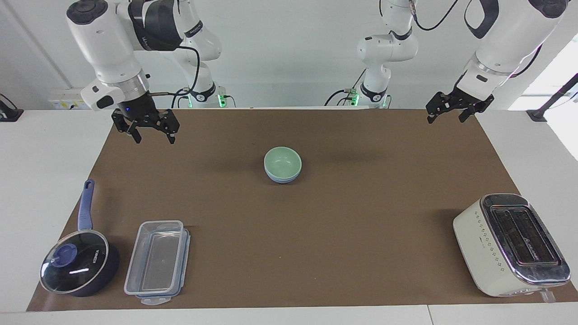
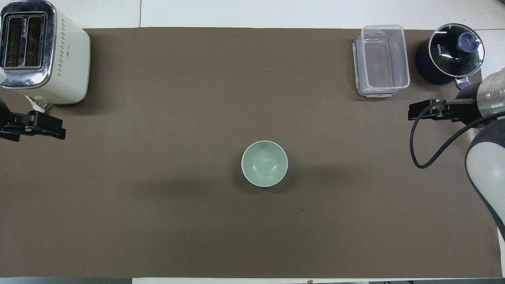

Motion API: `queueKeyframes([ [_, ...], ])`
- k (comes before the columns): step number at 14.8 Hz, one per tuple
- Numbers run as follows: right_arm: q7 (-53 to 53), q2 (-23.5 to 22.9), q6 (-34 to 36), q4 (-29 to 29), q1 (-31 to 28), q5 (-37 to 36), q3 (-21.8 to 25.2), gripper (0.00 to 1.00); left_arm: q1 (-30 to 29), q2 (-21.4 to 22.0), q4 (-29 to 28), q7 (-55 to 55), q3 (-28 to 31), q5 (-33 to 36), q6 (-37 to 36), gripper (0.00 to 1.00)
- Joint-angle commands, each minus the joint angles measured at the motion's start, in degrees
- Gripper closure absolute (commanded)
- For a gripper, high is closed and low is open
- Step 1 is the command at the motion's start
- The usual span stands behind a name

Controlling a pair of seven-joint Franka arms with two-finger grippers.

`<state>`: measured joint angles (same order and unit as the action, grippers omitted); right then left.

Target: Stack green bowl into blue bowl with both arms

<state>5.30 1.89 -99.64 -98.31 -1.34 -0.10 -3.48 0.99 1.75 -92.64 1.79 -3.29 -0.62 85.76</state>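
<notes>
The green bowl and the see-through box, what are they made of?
The green bowl looks like matte plastic or glazed ceramic: smooth, plain, only soft shine inside. I can't tell which. The see-through box looks like clear hard plastic: the brown mat shows through it, and blue clips line its lid underneath.

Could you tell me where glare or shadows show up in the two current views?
Facing view: a bright streak of glare on the saucepan's glass lid, daylight washing out the corner past the left arm's end, and a soft shadow on the mat beside the stacked green bowl. Overhead view: glare on the lid again, and the toaster casts a dark shadow.
</notes>
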Motion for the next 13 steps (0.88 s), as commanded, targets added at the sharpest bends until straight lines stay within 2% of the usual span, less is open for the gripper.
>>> queueKeyframes([
  [1, -0.02, -4.52, 6.63, 8.82, 0.02, -3.67, -0.22, 0.00, -0.11, 0.45, -0.08, 0.41, 0.13, -0.26, 0.37, 0.00],
  [3, 0.15, -5.14, 8.76, 10.42, 0.11, -3.68, -0.22, 0.00, -0.11, 0.45, -0.08, 0.41, 0.13, -0.26, 0.37, 0.00],
  [8, 0.50, -2.60, 9.20, 6.39, 0.02, -3.25, -0.22, 0.00, -0.11, 0.45, -0.08, 0.41, 0.13, -0.26, 0.37, 0.00],
  [13, 0.15, -2.25, 11.22, 6.29, 0.02, -2.54, -0.22, 0.00, -0.11, 0.45, -0.17, 0.41, 0.13, -0.26, 0.37, 0.00],
])
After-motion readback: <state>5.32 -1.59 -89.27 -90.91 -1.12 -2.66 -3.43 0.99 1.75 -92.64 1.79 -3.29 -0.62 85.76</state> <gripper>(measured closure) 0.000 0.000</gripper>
